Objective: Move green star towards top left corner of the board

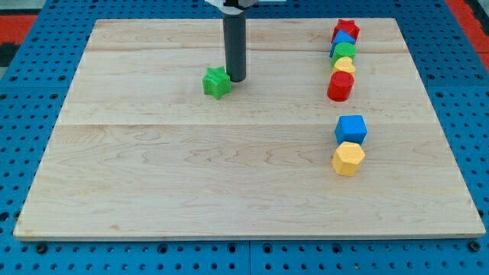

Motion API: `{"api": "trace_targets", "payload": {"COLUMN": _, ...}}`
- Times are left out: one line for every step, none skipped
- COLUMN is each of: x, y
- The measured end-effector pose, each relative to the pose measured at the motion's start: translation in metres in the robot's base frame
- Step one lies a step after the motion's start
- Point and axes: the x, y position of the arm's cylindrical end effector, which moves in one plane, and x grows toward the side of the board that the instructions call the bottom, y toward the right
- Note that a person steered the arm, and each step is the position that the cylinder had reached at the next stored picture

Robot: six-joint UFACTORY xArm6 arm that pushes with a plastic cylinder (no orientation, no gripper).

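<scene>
Eight blocks are counted on the counter (153, 191): one green star (217, 82), upper middle, touched on its right by my tip (236, 79). No claw is fitted, so its state cannot be told. Stacked in a column at the view's top right: red star (348, 29), blue block (344, 39), green block (343, 51), yellow block (344, 66), red cylinder (340, 86). Lower right: blue cube (351, 129) touching yellow hexagon (348, 159).

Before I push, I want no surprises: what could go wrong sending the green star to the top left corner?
My tip sits at the green star's right edge, slightly toward the view's top. Risks:
1. Contact is off-centre, so the star may spin or slip toward the view's bottom rather than up-left.
2. A straight leftward push would miss the corner; I probably need to come round to the star's lower right first.
</scene>
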Motion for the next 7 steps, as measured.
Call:
{"api": "trace_targets", "payload": {"x": 0.003, "y": 0.0}}
{"api": "trace_targets", "payload": {"x": 0.004, "y": 0.001}}
{"api": "trace_targets", "payload": {"x": 0.04, "y": 0.005}}
{"api": "trace_targets", "payload": {"x": 0.067, "y": -0.018}}
{"api": "trace_targets", "payload": {"x": 0.049, "y": -0.037}}
{"api": "trace_targets", "payload": {"x": 0.001, "y": -0.05}}
{"api": "trace_targets", "payload": {"x": -0.022, "y": -0.048}}
